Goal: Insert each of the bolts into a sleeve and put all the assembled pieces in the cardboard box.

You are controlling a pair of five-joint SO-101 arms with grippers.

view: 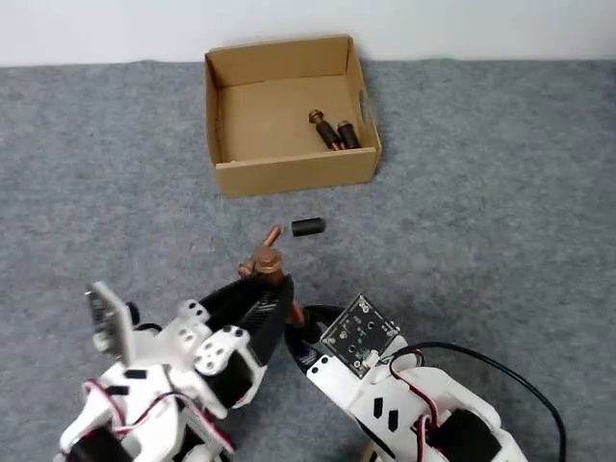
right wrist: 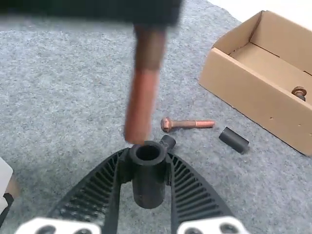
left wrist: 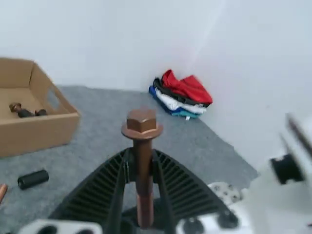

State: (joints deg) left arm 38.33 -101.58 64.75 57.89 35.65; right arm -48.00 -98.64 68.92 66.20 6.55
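Observation:
My left gripper (left wrist: 141, 163) is shut on a copper bolt (left wrist: 142, 127), held with its hex head (view: 267, 260) up. The bolt's shaft (right wrist: 143, 100) hangs with its tip at the mouth of a black sleeve (right wrist: 146, 171). My right gripper (right wrist: 146, 158) is shut on that sleeve, just below and beside the left gripper (view: 269, 294). A loose bolt (right wrist: 187, 125) and a loose black sleeve (right wrist: 234, 140) lie on the carpet between the arms and the cardboard box (view: 223, 115). Two assembled pieces (view: 334, 130) lie in the box's right part.
Grey carpet (view: 500, 212) covers the table. The white wall runs behind the box. A pile of red, white and blue cloth (left wrist: 181, 93) lies at the wall off to the side. A black cable (view: 520, 385) trails from the right arm.

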